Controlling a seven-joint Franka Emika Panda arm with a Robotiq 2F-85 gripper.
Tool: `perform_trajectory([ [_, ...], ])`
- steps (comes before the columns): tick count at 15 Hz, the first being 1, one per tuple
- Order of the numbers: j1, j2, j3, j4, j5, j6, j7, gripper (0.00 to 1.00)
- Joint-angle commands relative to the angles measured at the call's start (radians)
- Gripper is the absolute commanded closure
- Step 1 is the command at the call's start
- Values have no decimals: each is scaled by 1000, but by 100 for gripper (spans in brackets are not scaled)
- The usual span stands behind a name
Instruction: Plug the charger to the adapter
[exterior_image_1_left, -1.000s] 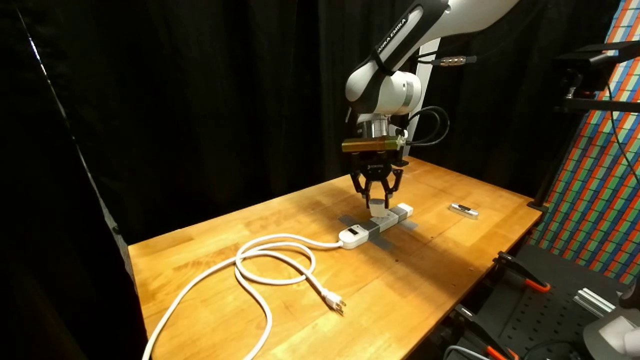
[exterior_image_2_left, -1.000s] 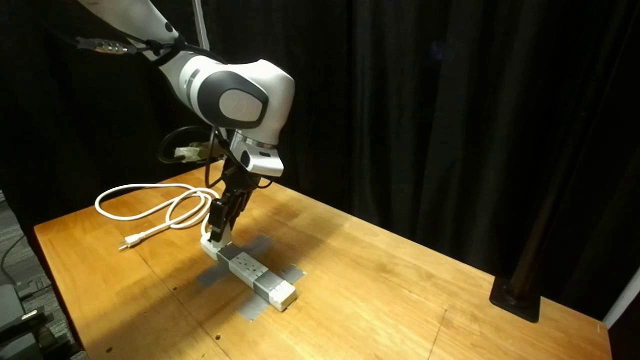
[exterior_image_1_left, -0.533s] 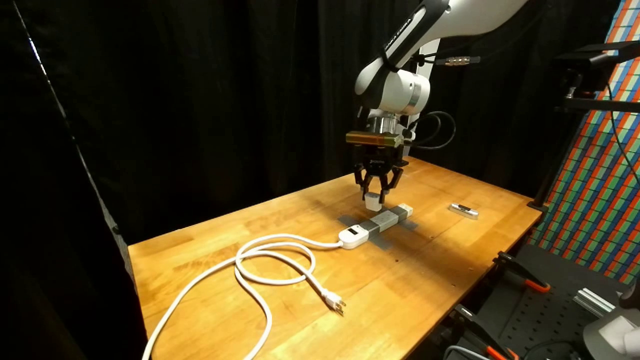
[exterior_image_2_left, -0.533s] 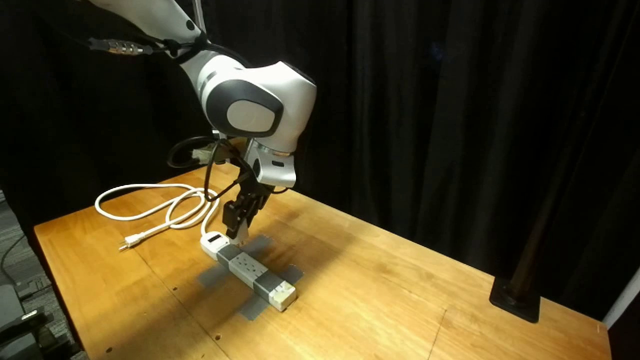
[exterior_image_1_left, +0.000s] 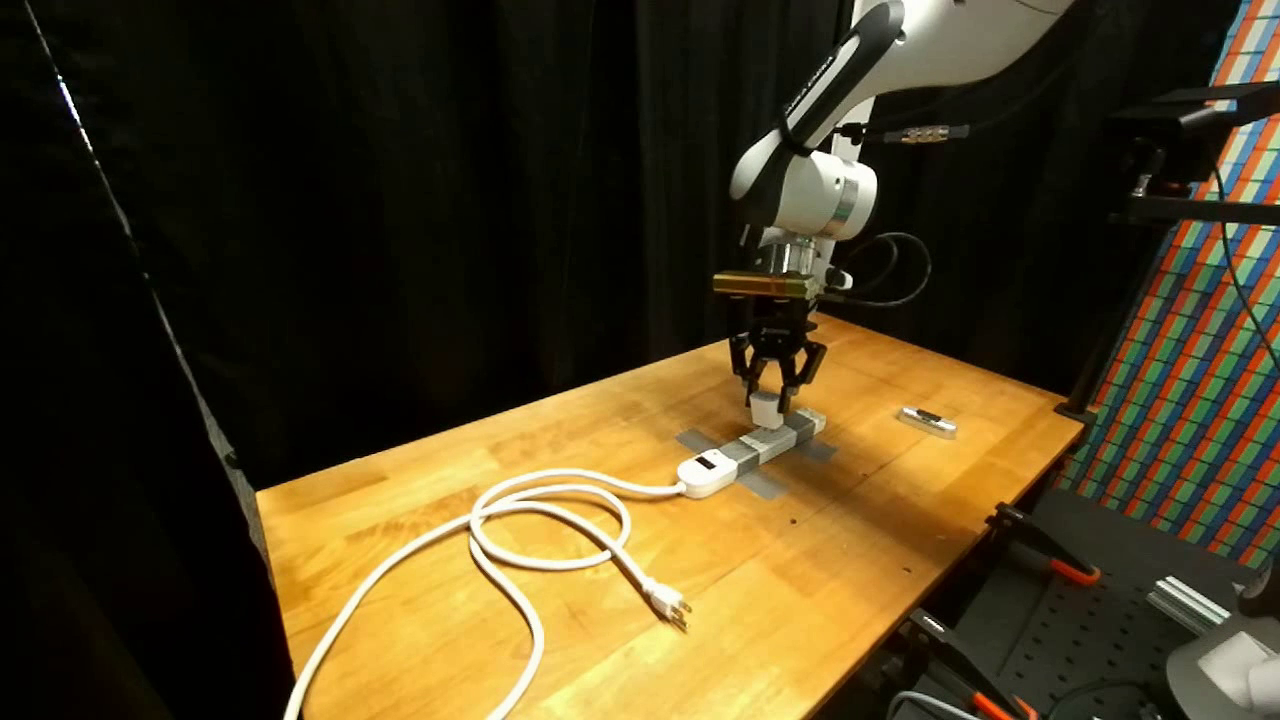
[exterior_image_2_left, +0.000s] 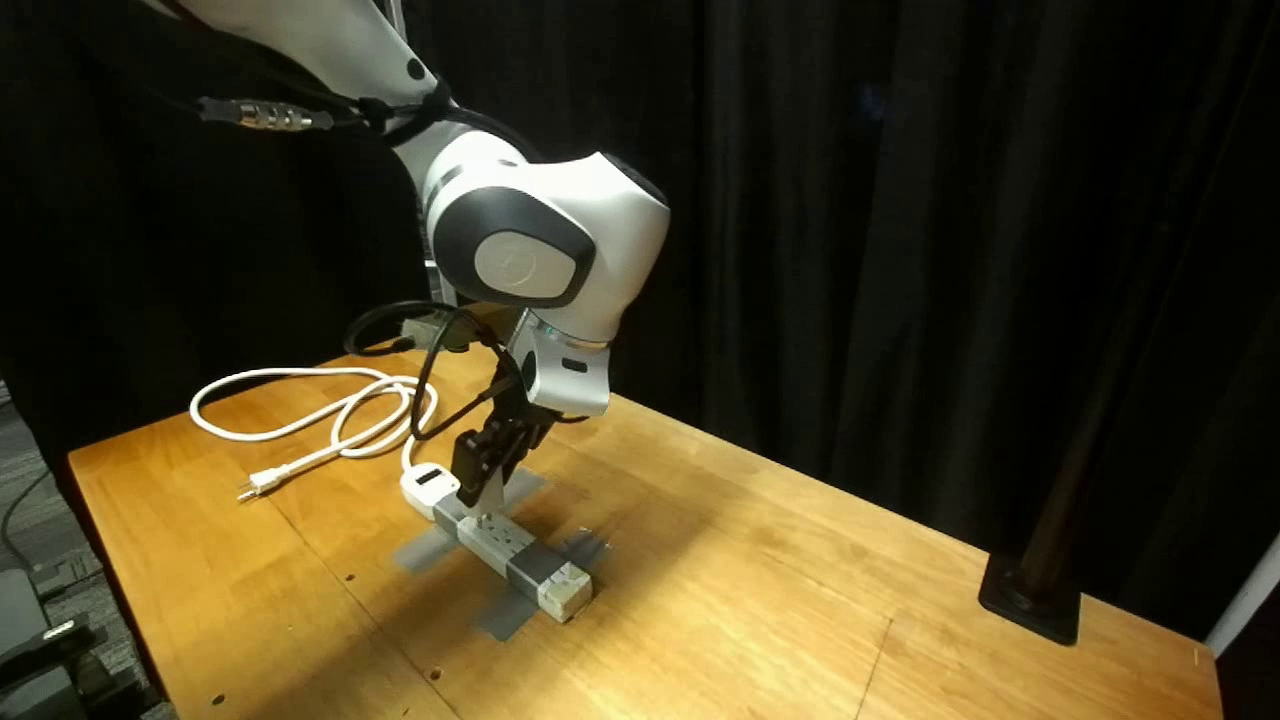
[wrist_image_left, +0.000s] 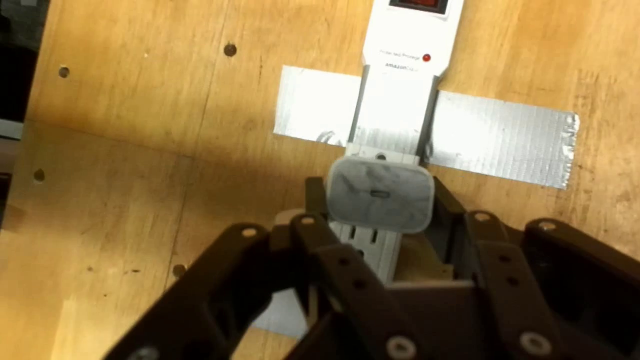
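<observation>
The charger (exterior_image_1_left: 767, 410) is a small white block, also in an exterior view (exterior_image_2_left: 490, 496). In the wrist view, the charger (wrist_image_left: 380, 196) shows its grey face with a small slot. My gripper (wrist_image_left: 379, 200) is shut on its sides; it also shows in both exterior views (exterior_image_1_left: 767, 398) (exterior_image_2_left: 480, 486). The adapter (exterior_image_1_left: 708, 474) is a long white bar taped to the table, seen also in an exterior view (exterior_image_2_left: 500, 540) and the wrist view (wrist_image_left: 407, 40). The charger is over the sockets near the switch end, prongs down at the adapter's top. I cannot tell if the prongs touch or enter.
Grey tape (wrist_image_left: 500, 135) crosses the adapter onto the wooden table (exterior_image_1_left: 480, 650). A white cable (exterior_image_1_left: 560, 566) lies coiled, with its three-pin plug (exterior_image_1_left: 668, 602). A small silver and dark object (exterior_image_1_left: 928, 422) lies near the right edge. A black stand base (exterior_image_2_left: 1030, 604) stands on the table.
My gripper, holding the charger, has risen slightly off the adapter, then moved along it away from the switch end and come down over the sockets. The adapter has not moved.
</observation>
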Motion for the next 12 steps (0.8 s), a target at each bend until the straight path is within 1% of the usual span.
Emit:
perform_trajectory([
  [1, -22, 22, 3, 31, 59, -67, -19, 76],
  [4, -26, 26, 7, 29, 94, -80, -25, 76],
  [12, -18, 16, 10, 12, 145, -29, -52, 76],
])
